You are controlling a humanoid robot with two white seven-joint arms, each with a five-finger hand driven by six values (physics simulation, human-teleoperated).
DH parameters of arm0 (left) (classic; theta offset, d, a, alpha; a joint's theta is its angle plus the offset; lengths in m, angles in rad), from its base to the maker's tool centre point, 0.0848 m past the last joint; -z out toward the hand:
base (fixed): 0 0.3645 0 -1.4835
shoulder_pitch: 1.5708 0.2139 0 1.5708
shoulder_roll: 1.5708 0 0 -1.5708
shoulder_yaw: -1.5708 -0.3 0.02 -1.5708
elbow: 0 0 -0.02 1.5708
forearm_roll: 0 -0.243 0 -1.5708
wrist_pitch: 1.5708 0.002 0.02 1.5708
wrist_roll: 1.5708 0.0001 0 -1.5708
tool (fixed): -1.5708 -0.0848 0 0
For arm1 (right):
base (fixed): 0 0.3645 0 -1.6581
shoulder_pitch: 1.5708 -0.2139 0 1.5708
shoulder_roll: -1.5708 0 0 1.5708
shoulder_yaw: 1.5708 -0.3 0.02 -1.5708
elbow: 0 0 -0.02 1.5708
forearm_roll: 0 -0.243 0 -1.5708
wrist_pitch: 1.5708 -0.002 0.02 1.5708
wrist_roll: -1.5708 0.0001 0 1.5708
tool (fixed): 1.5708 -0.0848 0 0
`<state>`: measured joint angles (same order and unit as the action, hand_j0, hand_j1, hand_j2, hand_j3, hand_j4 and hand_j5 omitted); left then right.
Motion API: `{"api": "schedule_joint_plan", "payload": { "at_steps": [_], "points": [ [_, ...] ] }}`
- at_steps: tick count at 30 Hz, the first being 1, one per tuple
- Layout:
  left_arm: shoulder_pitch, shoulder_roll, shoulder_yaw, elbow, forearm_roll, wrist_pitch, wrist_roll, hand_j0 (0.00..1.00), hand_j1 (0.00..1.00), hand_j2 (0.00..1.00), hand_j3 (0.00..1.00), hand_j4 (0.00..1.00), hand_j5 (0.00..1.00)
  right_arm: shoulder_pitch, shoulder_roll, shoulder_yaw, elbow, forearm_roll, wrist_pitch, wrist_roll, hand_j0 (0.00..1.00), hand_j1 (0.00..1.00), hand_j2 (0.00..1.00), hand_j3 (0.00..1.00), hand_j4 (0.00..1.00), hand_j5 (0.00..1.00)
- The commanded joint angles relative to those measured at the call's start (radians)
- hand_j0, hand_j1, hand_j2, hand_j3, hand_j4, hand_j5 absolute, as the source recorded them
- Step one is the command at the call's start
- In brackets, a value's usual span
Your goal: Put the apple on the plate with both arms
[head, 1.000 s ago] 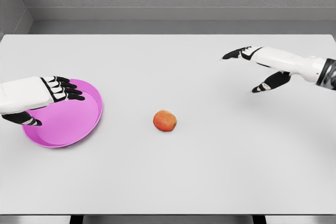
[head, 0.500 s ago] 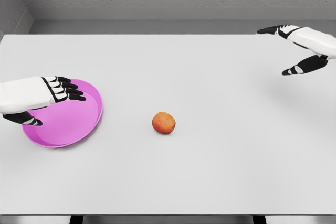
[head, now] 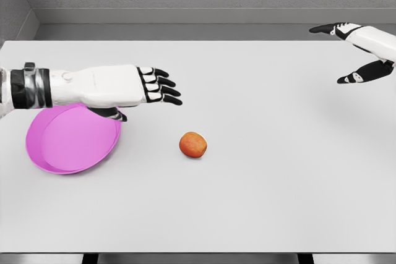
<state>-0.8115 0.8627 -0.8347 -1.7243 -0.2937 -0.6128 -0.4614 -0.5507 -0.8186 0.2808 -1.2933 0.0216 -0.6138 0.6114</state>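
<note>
Overhead, the left hand (head: 133, 88) reached out from the left edge with its fingers spread and holding nothing, above the far rim of the pink plate (head: 71, 140) and short of the apple (head: 193, 144). The right hand (head: 362, 47) hung open and empty near the far right corner. The apple lay alone near the middle of the pale, smooth bench (head: 247, 202), right of the plate, with grey walls behind.

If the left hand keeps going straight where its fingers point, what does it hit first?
Probably nothing: the left hand points right and slightly down in the picture, and that line passes behind the apple over bare table. Depth is unclear, so height above the table is uncertain.
</note>
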Motion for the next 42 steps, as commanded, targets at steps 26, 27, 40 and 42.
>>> {"api": "schedule_joint_plan", "payload": {
  "at_steps": [26, 27, 40, 42],
  "points": [
    [-0.051, -0.275, -0.227, 0.155, -0.298, 0.002, -0.011, 0.99, 0.99, 0.99, 0.99, 0.99, 0.99, 0.014, 0.004, 0.006, -0.06, -0.003, 0.003, 0.0, 1.0, 1.0, 1.0, 1.0, 1.0, 1.0],
    [-0.051, -0.284, -0.227, 0.155, -0.312, 0.002, -0.011, 0.98, 0.98, 0.98, 0.98, 0.98, 0.98, 0.014, 0.004, 0.006, -0.06, -0.003, 0.003, 0.0, 1.0, 1.0, 1.0, 1.0, 1.0, 1.0],
    [-0.048, -0.298, -0.25, 0.187, -0.358, 0.002, -0.01, 0.94, 0.94, 0.94, 0.94, 0.94, 0.94, 0.014, 0.004, 0.006, -0.06, -0.003, 0.003, 0.0, 1.0, 1.0, 1.0, 1.0, 1.0, 1.0],
    [-0.046, -0.298, -0.256, 0.187, -0.372, 0.002, -0.01, 0.94, 0.94, 0.94, 0.94, 0.94, 0.94, 0.014, 0.004, 0.006, -0.06, -0.003, 0.003, 0.0, 1.0, 1.0, 1.0, 1.0, 1.0, 1.0]
  ]
}}
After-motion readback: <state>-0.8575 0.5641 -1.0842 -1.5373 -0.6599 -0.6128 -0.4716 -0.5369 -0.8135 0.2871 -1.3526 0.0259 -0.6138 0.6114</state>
